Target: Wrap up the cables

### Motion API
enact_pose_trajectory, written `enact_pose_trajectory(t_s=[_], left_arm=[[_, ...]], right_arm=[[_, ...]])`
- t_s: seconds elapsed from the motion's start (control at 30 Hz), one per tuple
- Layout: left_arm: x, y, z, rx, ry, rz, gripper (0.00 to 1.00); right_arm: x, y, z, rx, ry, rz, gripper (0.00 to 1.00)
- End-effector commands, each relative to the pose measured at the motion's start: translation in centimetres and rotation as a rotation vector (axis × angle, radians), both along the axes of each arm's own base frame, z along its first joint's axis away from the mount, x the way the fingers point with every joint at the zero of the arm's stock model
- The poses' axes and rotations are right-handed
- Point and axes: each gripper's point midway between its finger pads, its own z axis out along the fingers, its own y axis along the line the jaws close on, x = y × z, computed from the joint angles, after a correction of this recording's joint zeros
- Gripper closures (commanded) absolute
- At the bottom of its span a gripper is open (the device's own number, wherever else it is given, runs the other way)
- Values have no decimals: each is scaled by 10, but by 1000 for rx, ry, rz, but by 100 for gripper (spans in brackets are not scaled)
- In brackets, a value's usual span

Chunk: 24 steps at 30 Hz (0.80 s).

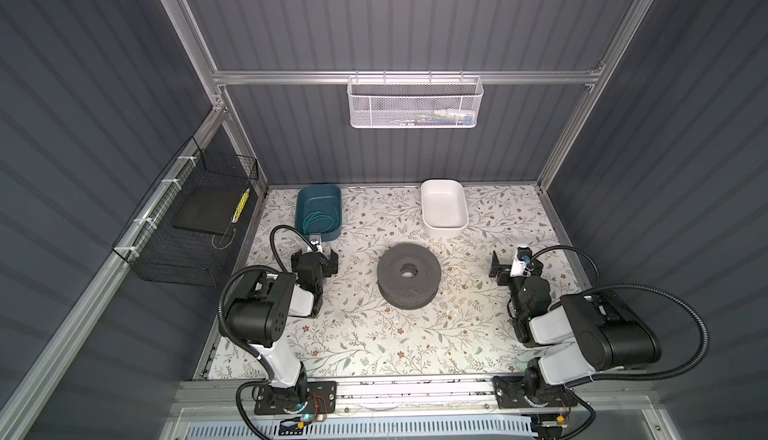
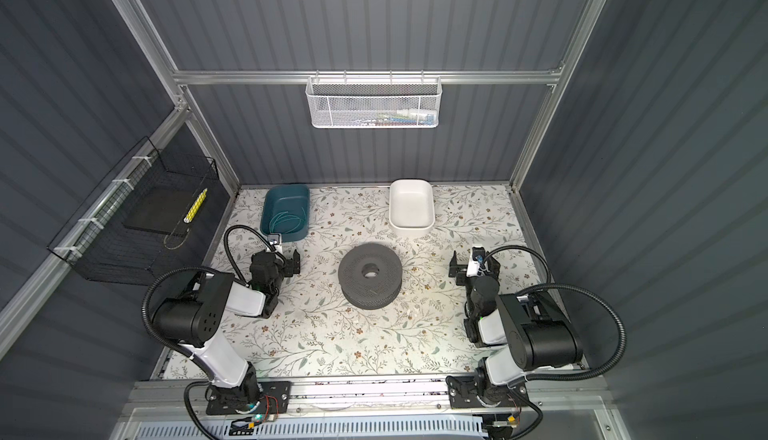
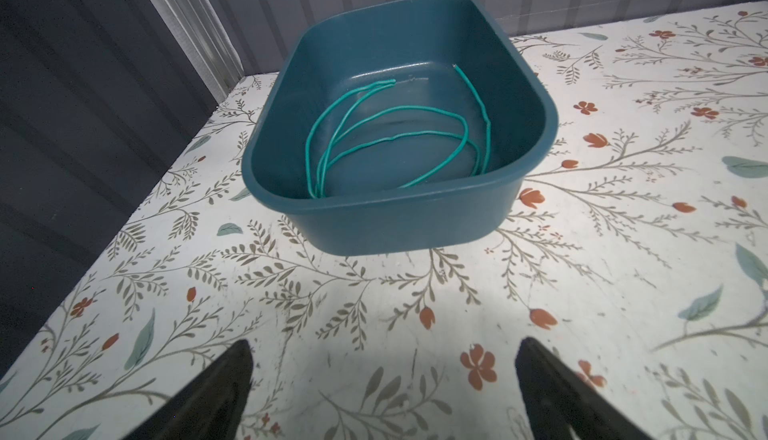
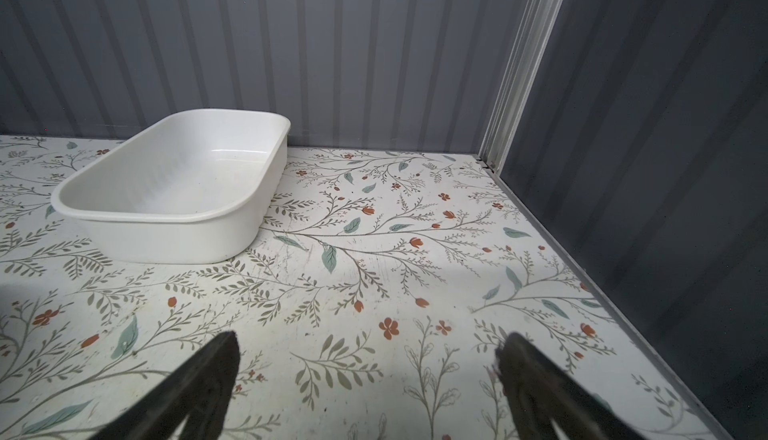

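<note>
Nothing in these views can be read: no text, label, brand or number. The coloured items (image 1: pixel 440 117) in the white mesh basket (image 1: pixel 374 105) at twelve o'clock are too small and blurred. The yellow strip (image 1: pixel 242 205) in the black wire basket (image 1: pixel 178 259) at nine o'clock bears only illegible marks.

White mesh basket (image 1: pixel 415 103) on the rail beyond the spool (image 1: pixel 428 269): coloured bits (image 1: pixel 440 117) inside, too small and blurred to ID. Black wire basket (image 1: pixel 174 263) far left of the spool: yellow-white strip (image 1: pixel 241 206) on a dark slab (image 1: pixel 203 209), can't tell what either is. Left wrist view: the camera-facing wall of the teal tub (image 3: pixel 399 225) hides the teal wire's (image 3: pixel 390 139) low bends. Left gripper (image 3: pixel 384 344) cut off by the frame edge, tips only. Right gripper (image 4: pixel 372 336): same. Spool's lower flange mostly hidden under the top one.
</note>
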Motion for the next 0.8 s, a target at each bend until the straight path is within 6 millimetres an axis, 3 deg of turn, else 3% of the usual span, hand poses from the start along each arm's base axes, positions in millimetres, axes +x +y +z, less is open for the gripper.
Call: enact_pose_trajectory(t_s=[0.0,0.4,0.77], left_arm=[[1,1,6,-18,-17,4,1],[1,1,6,-18,-17,5,0],[1,2,6,-19,-16,6,1]], right_arm=[[4,-1,13,8,-50,-6,1],[7,-3,13,11,-44,-17,1],[34,-19,0,90,109,-41,1]])
